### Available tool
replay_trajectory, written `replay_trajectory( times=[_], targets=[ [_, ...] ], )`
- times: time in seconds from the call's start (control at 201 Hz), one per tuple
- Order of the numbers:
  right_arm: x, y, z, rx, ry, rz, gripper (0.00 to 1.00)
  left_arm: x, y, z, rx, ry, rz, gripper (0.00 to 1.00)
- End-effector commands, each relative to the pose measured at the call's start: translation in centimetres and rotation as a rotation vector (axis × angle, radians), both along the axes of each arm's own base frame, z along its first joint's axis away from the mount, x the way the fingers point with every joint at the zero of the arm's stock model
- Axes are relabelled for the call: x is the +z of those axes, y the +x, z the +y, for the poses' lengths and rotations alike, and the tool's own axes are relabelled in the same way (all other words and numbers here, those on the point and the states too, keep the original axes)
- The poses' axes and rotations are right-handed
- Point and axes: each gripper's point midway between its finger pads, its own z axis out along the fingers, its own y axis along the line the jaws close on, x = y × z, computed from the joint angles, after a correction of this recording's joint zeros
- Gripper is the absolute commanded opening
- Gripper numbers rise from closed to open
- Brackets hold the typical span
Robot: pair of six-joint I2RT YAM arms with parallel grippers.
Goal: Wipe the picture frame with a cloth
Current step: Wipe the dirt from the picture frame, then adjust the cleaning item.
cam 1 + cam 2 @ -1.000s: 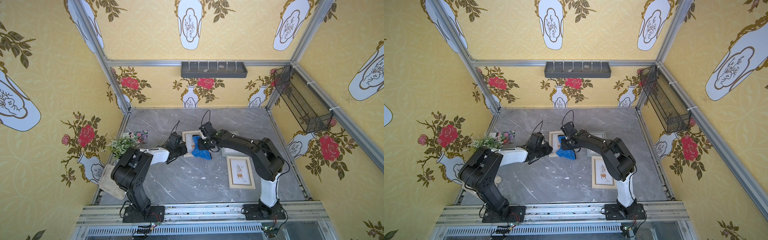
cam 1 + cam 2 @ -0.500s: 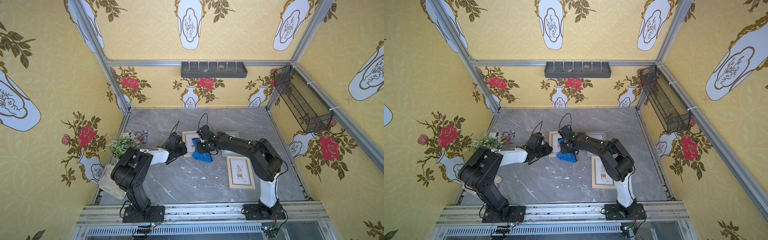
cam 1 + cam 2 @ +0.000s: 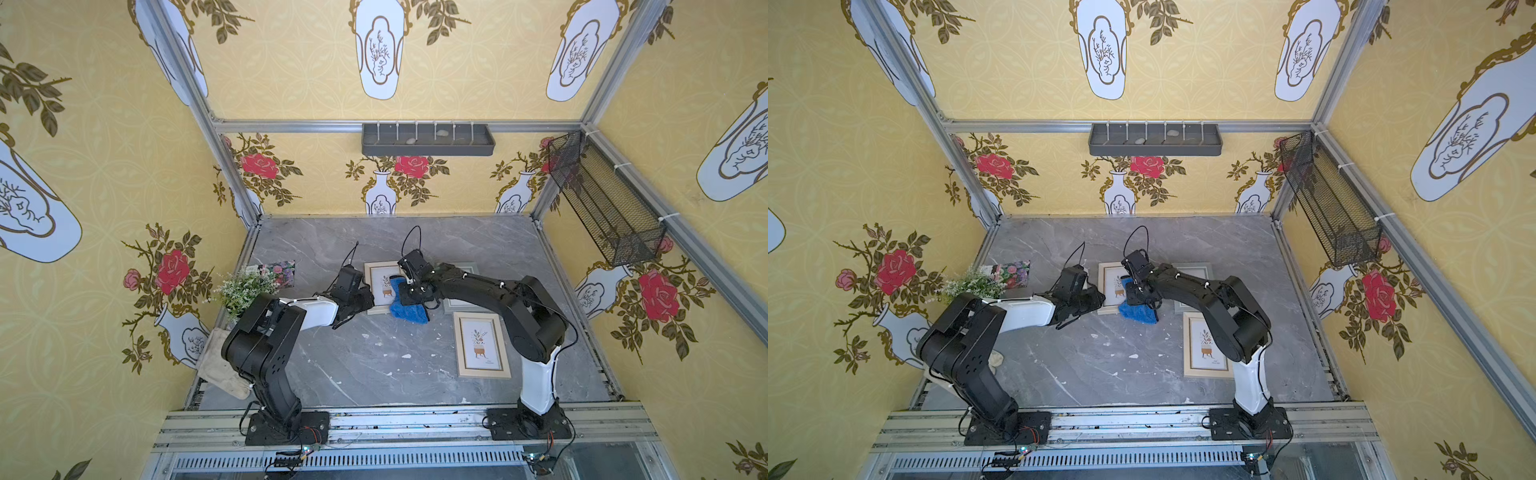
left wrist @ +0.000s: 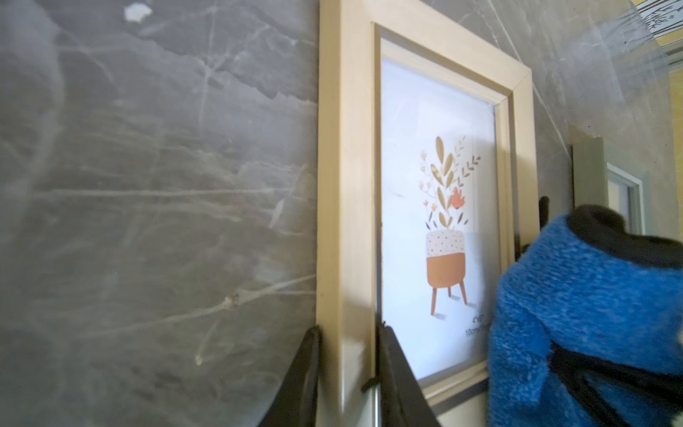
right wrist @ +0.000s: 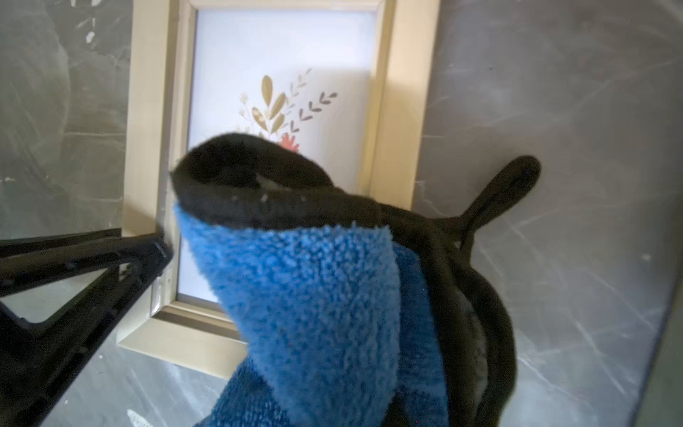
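Note:
A light wooden picture frame (image 3: 379, 277) (image 3: 1111, 279) with a potted-plant print lies flat mid-table. My left gripper (image 4: 349, 332) is shut on its side rail (image 4: 347, 185), one finger outside the rail and one on the glass side. The bright-blue cloth (image 3: 409, 309) (image 3: 1138, 312) with black trim is bunched over the frame's right and near part. My right gripper (image 3: 415, 293) is shut on the cloth from above. In the right wrist view the cloth (image 5: 314, 295) hides its fingertips and covers part of the print. The cloth's black loop (image 5: 506, 185) rests on the table.
A second wooden frame (image 3: 482, 345) lies front right and a grey frame (image 3: 459, 306) sits partly under the right arm. A small plant (image 3: 243, 286), a floral card (image 3: 278, 270) and an off-white glove (image 3: 220, 368) sit at the left. A wire basket (image 3: 602, 199) hangs on the right wall.
The right gripper has drawn the cloth a little toward the frame's near end. The left gripper has kept its hold on the frame's rail without moving.

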Motion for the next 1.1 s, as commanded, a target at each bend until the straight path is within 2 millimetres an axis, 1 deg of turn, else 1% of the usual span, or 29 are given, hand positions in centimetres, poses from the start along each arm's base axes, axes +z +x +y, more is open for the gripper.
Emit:
replay_trajectory(
  times=[0.0,0.075,0.159,0.383,0.508,0.597,0.647,0.682,0.806,0.871,0.956,1.09],
  targets=[
    [1.4,0.2,-0.4,0.013,0.007,-0.038,0.09,-4.2,-5.7,3.7,-0.001,0.179,0.254,0.24],
    [2.6,0.5,-0.2,0.013,0.063,-0.048,0.09,-3.3,-5.3,3.4,-0.011,0.172,0.234,0.3],
    [3.7,0.8,-0.1,0.008,0.132,-0.046,0.09,-1.6,-4.3,2.9,-0.025,0.159,0.195,0.37],
    [5.6,0.9,-0.1,0.023,0.213,-0.063,0.09,4.4,-1.3,1.8,-0.052,0.135,0.032,0.63],
    [6.5,0.7,0.4,0.038,0.264,-0.072,0.09,7.3,-1.0,1.4,-0.083,0.096,-0.083,0.74],
    [7.2,0.4,0.9,0.046,0.309,-0.074,0.09,9.2,-1.7,0.3,-0.151,0.016,-0.186,0.82],
    [7.7,0.3,1.1,0.05,0.333,-0.076,0.09,10.4,-2.3,-0.4,-0.201,-0.03,-0.25,0.84],
    [8.1,0.3,1.4,0.054,0.349,-0.08,0.1,11.1,-3.0,-1.0,-0.237,-0.059,-0.287,0.85],
    [9.3,0.1,2.2,0.067,0.407,-0.084,0.1,14.9,-5.4,-3.2,-0.367,-0.177,-0.467,0.92],
    [9.9,-0.1,2.8,0.079,0.435,-0.09,0.1,16.3,-6.6,-4.1,-0.428,-0.233,-0.53,0.95],
    [10.5,-0.2,3.6,0.093,0.458,-0.098,0.1,17.1,-7.4,-4.9,-0.482,-0.277,-0.56,0.97],
    [11.6,-0.9,5.3,0.132,0.506,-0.105,0.1,16.5,-7.6,-5.8,-0.518,-0.293,-0.53,0.97]
  ],
)
